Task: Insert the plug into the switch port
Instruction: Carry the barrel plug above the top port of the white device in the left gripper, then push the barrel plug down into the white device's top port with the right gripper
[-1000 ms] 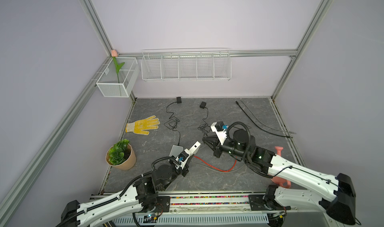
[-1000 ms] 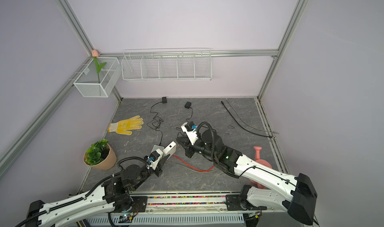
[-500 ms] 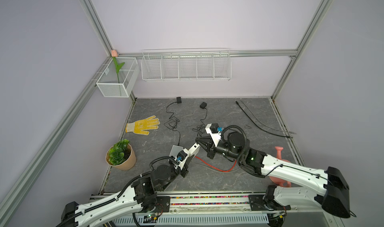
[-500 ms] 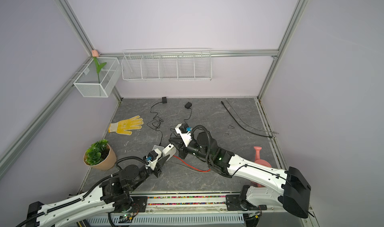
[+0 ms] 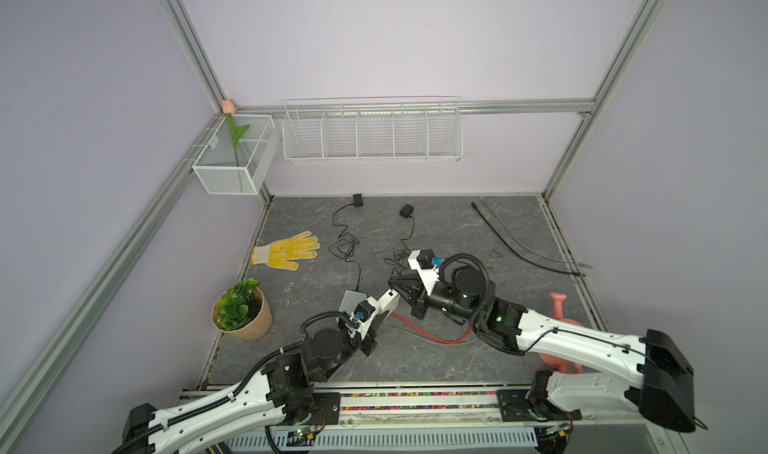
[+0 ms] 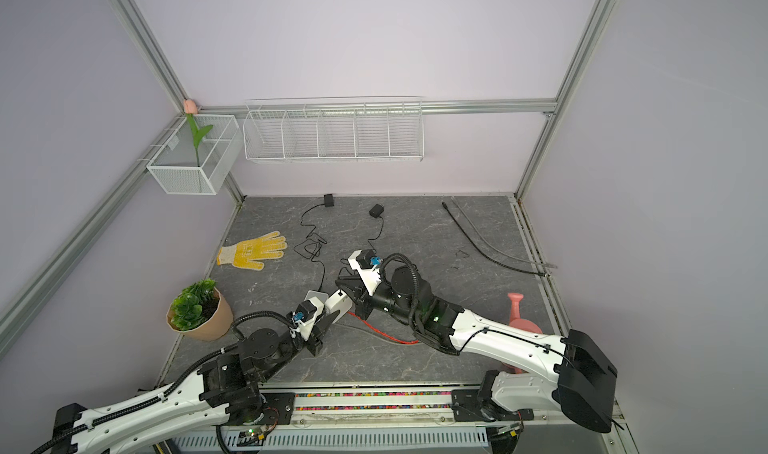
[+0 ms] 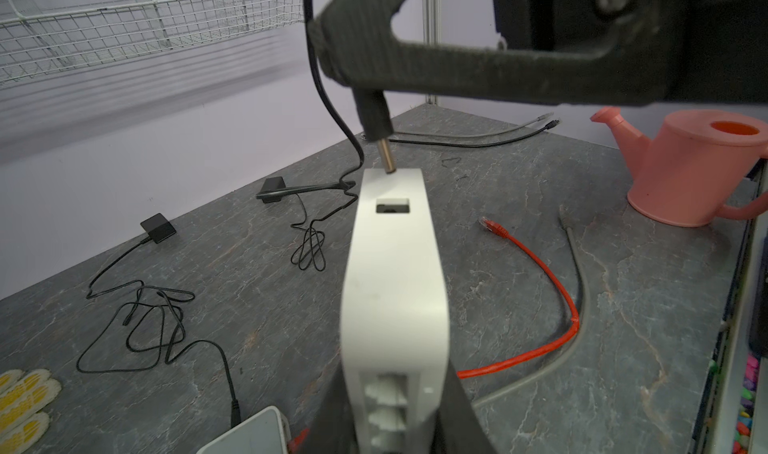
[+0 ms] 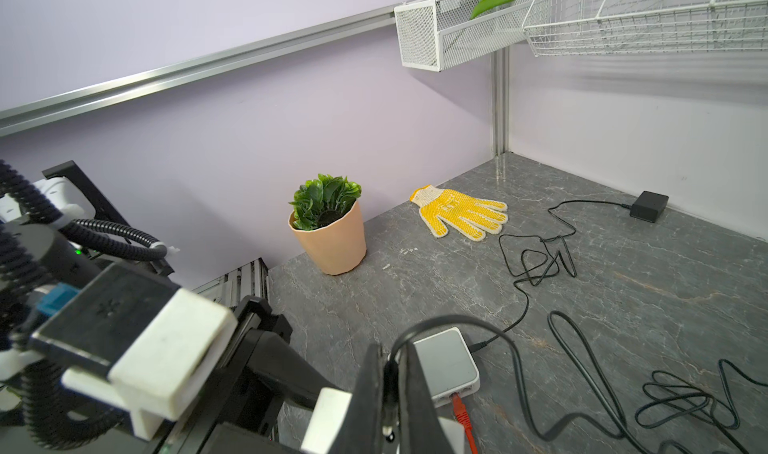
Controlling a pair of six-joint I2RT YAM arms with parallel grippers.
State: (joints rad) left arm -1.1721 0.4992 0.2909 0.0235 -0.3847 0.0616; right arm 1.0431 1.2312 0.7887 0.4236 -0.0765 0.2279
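- Plug point(image 7: 375, 117) hangs tilted over the far end of the switch point(image 7: 392, 265). Its metal tip is at the edge just beyond the port point(image 7: 392, 206), not yet inside. I can't make out whether it touches.
- My right gripper point(image 8: 391, 360) is clamped tight on the plug's black body, with the cord looping out between the fingers.
- My left gripper point(image 7: 395, 406) is closed on the switch's near end, holding it up off the table point(image 7: 623, 306).
- Red cable point(image 7: 540, 273) lies on the table beside the switch.
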